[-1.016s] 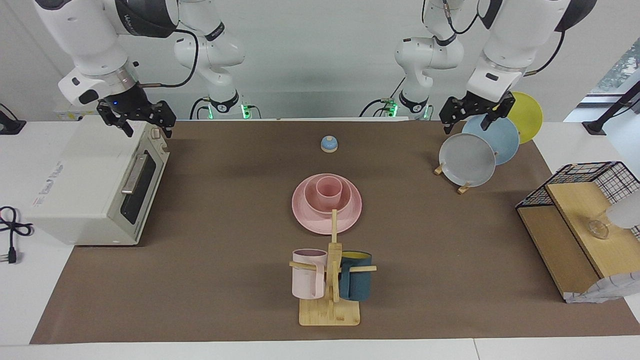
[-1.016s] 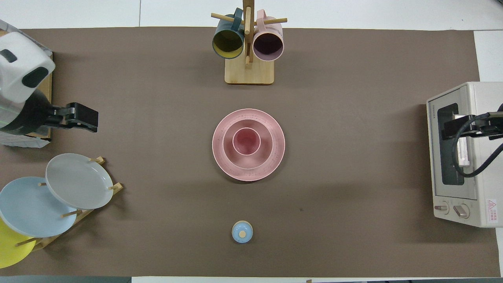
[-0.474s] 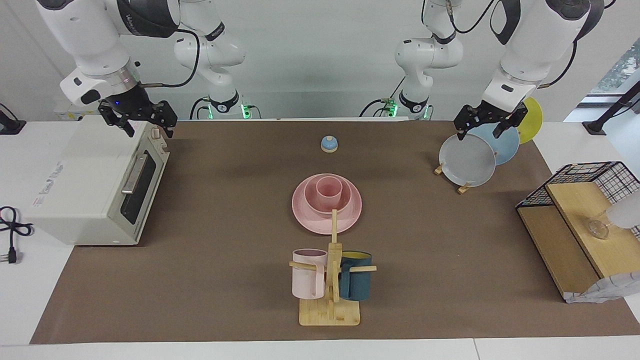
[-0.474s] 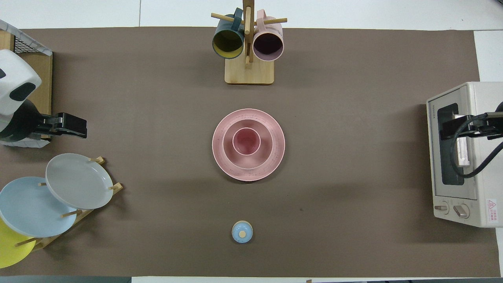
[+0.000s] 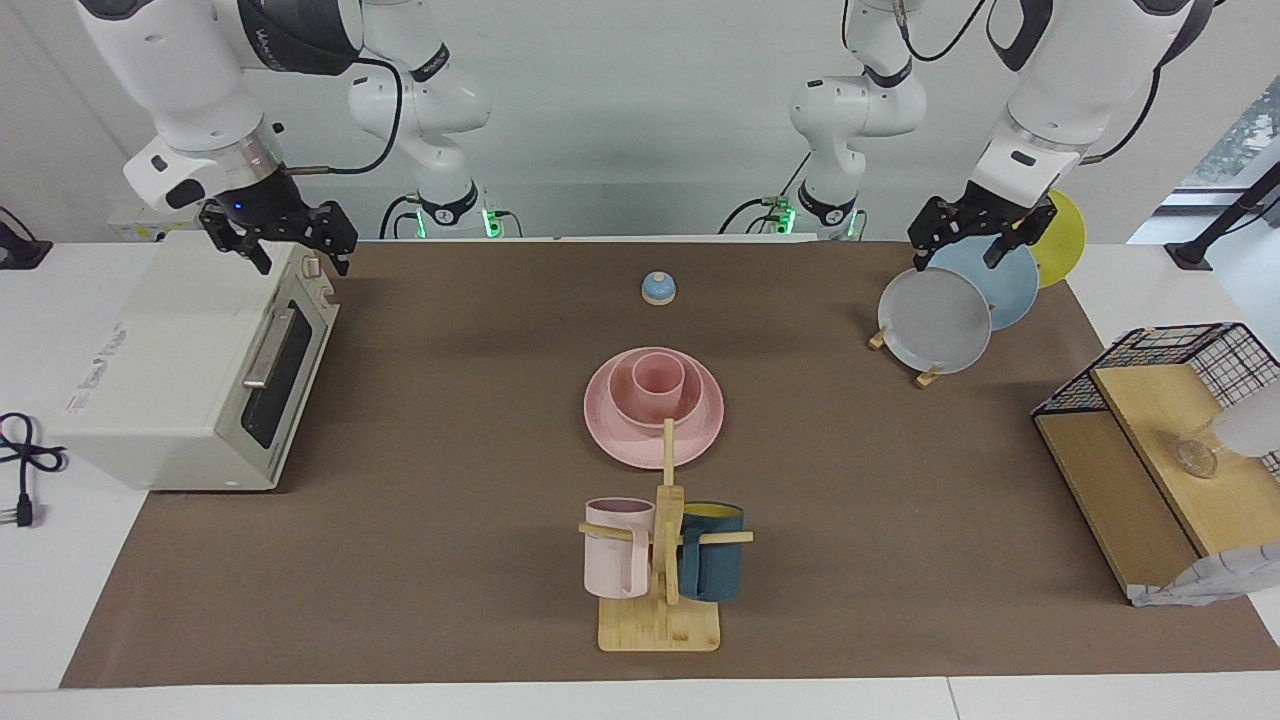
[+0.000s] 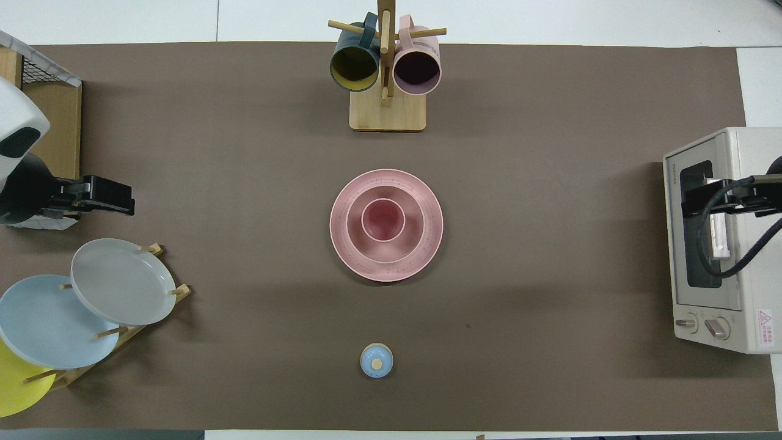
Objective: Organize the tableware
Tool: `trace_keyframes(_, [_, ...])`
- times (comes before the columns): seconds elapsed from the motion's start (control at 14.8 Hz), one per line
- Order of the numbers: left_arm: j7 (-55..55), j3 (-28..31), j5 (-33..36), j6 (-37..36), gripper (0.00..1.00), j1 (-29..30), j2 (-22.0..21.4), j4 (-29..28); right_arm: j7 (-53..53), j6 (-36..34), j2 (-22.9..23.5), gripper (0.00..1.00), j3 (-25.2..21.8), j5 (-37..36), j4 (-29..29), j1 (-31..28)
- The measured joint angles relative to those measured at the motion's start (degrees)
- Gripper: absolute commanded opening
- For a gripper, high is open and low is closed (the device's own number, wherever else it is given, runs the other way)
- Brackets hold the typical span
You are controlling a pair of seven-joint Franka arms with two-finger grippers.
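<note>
Facing view shows your nested pink cup (image 5: 657,381), bowl (image 5: 655,402) and plate (image 5: 653,408): rigid, smooth, probably light; pinch each rim. Both the left end effector (image 5: 973,238) and the right end effector (image 5: 284,240) hang released, empty.

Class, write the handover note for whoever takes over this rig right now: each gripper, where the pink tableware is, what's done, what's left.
Left gripper: open, empty, raised over the plate rack.
Right gripper: open, empty, over the toaster oven.
Tableware: pink cup stands in the pink bowl, and the bowl sits on the pink plate at mid-table, between the mug tree and the small blue bell.
Done: the set is nested in one stack.
Left: likely nothing on the stack; neither gripper touches it.
</note>
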Motion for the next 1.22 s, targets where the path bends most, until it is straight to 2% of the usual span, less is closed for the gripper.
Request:
trace_keyframes(0.27, [-0.17, -0.03, -0.30, -0.29, 1.00, -0.92, -0.18, 0.34, 0.00, 0.00, 0.00, 1.00, 0.07, 0.00, 0.00, 0.00])
trace_keyframes(0.54, [-0.20, 1.83, -0.91, -2.57, 1.00, -0.63, 0.91, 3.72, 0.00, 0.00, 0.00, 1.00, 0.07, 0.00, 0.00, 0.00])
trace_keyframes(1.22, [-0.09, 2.18, -2.17, -2.50, 1.00, 0.27, 2.00, 3.46, 0.00, 0.00, 0.00, 1.00, 0.20, 0.00, 0.00, 0.01])
